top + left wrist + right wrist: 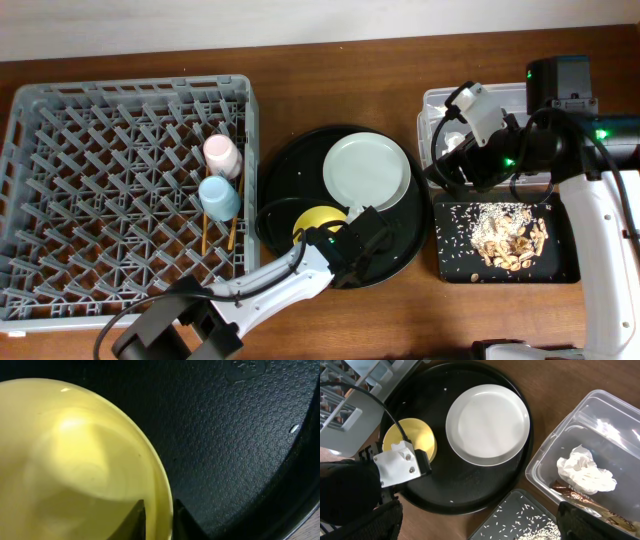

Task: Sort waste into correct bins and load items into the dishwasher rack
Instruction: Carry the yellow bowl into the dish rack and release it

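We look down on a wooden desk where the left tool (159,521) is closed on the rim of the yellow bowl (318,218), one finger inside the bowl and one outside. The bowl sits on the near part of the round black tray (290,180), beside the pale plate (368,170). The right tool (480,527) hangs wide open and empty over the bins. The clear tub (615,425) holds the white tissue (585,470) and a brown-gold wrapper (590,505). The shallow black tray (560,255) holds the food scraps (510,245). To the left, the grey dishwasher rack (130,90) already carries the pink cup (222,155), the blue cup (219,197) and the chopsticks (205,235) near its right wall. We judge the step in hand to be moving the bowl into the rack. A pinch on one edge lets a bowl swing, so we would hold firmly and lift straight up. It should clear the tray lip and rack wall, then lower between free pegs away from the cups.
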Robot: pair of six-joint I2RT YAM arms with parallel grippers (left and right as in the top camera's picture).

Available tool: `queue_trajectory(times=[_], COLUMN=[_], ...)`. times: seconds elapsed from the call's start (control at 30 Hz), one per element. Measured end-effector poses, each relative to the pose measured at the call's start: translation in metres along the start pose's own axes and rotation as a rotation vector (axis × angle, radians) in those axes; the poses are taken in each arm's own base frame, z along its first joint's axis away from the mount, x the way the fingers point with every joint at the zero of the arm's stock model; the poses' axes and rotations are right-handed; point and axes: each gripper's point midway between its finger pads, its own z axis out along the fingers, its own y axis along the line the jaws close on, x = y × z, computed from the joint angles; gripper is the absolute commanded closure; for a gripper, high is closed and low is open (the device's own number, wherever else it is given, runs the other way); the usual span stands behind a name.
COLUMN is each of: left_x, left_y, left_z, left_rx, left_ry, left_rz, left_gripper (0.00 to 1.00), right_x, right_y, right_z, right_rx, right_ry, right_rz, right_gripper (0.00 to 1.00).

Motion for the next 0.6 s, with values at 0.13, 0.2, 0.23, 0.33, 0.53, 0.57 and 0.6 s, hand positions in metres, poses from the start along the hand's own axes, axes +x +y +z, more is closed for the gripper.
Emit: queue_trajectory(times=[0.13,0.2,0.23,0.33,0.53,0.57,0.6], left_x=[-0.001,-0.003,-0.006,-0.009,-0.051,-0.067,-0.083], left_y=[0.000,0.002,0.002,0.002,0.009,0.017,0.026], left_z=[-0.001,-0.003,-0.005,-0.016,-0.084,-0.105,-0.123], left_rx=[0.000,-0.013,-0.015,-0.016,0.004,0.011,0.021], left_ry=[-0.001,-0.002,-0.006,0.004,-0.088,-0.119,-0.161], left_rz=[0.004,0.000,0.000,0.018,0.048,0.029,0.010], left_gripper=[0.99,0.99,0.99,1.00,1.00,1.00,1.00], right_x=[0.000,0.000,0.000,0.000,0.000,0.000,0.000], right_y=[0.000,0.000,0.000,0.000,0.000,0.000,0.000], right_z=[0.000,0.000,0.000,0.000,0.000,0.000,0.000], right_rx=[0.000,0.000,0.000,0.001,0.000,0.000,0.000], right_ry=[0.000,0.000,0.000,0.000,0.000,0.000,0.000], right_rz=[0.000,0.000,0.000,0.000,0.000,0.000,0.000], right_gripper=[0.01,0.01,0.01,0.01,0.01,0.01,0.01])
